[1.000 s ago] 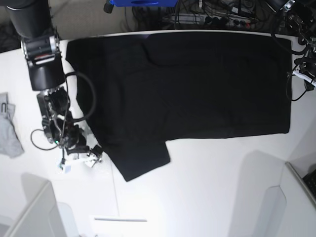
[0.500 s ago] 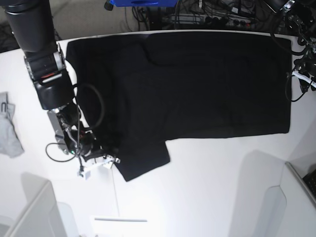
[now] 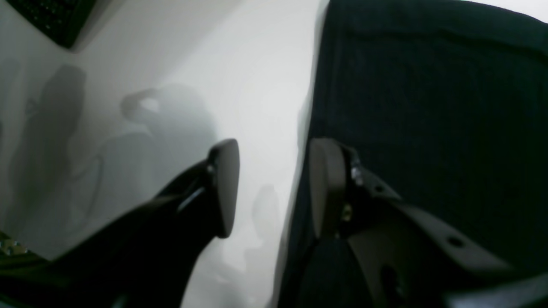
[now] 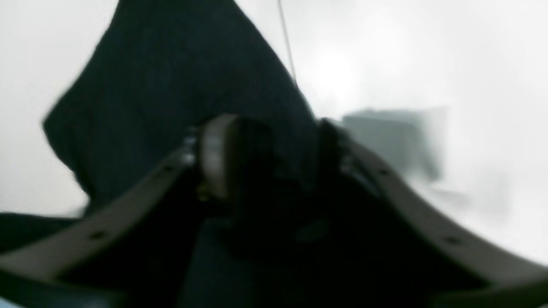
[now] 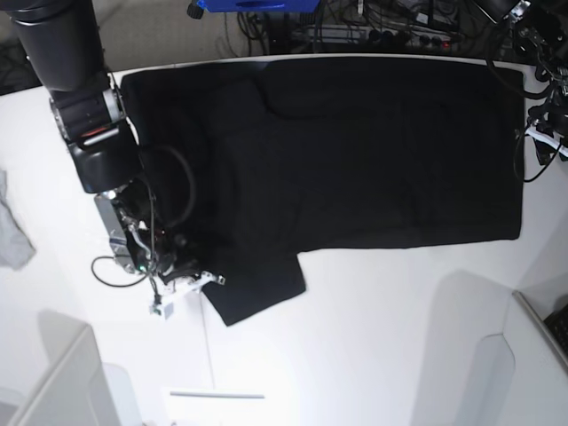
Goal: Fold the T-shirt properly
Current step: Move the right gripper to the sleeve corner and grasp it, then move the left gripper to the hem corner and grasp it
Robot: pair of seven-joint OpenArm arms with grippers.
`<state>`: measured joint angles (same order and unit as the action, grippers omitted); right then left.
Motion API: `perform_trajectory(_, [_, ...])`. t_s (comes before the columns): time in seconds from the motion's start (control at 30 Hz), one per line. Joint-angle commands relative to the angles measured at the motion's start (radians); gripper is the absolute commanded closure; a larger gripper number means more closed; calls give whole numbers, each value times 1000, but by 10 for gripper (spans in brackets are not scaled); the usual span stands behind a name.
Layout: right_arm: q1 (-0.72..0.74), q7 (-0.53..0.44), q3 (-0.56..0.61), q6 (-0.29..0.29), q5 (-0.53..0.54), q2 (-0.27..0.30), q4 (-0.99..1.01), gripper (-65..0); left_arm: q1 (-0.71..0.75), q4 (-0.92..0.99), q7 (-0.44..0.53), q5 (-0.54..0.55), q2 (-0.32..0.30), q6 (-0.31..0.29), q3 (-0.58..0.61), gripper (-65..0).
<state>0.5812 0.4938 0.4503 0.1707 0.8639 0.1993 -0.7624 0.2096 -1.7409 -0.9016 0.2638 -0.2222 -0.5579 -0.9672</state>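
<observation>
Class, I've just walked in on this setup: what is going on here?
A two-armed robot is working on a black T-shirt spread flat on a white table. The right gripper is at the sleeve, with cloth between its jaws. The left gripper hangs part open, high above the shirt's edge. No fold is made yet.

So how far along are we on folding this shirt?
Early. The black T-shirt lies spread flat on the white table, no fold visible yet. In hand: the right gripper has its jaws around the sleeve at the shirt's edge. The left gripper hovers high above the opposite shirt edge, jaws apart, gripping nothing. All the folding remains.
</observation>
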Motion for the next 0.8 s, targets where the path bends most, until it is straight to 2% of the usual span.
perform_trajectory(0.0, [30,-7,-5,-4,-33,7,-9,-176,-3,2,19,7,-19,-1,-6,-268])
perform_trajectory(0.1, [26,-7,-9,-4,-102,-8,-9,-84,-23,46,19,7,-21,-1,-9,-268])
perform_trajectory(0.17, [20,-7,-11,-4,-127,-11,-15,0,-35,86,20,7,-23,-1,-25,-273])
perform_trajectory(0.27, [18,-7,-12,-3,-125,-13,-16,0,-86,127,16,1,-24,-1,-45,-275])
perform_trajectory(0.5, [18,-5,-12,-3,-125,-13,-18,0,-207,226,16,-1,-87,-1,-40,-278])
perform_trajectory(0.63, [18,-5,-12,-3,-125,-14,-18,0,-293,371,19,-2,-162,2,72,-280])
perform_trajectory(0.77, [18,-5,-12,-3,-125,-24,-18,0,-381,490,22,-2,-194,2,121,-385])
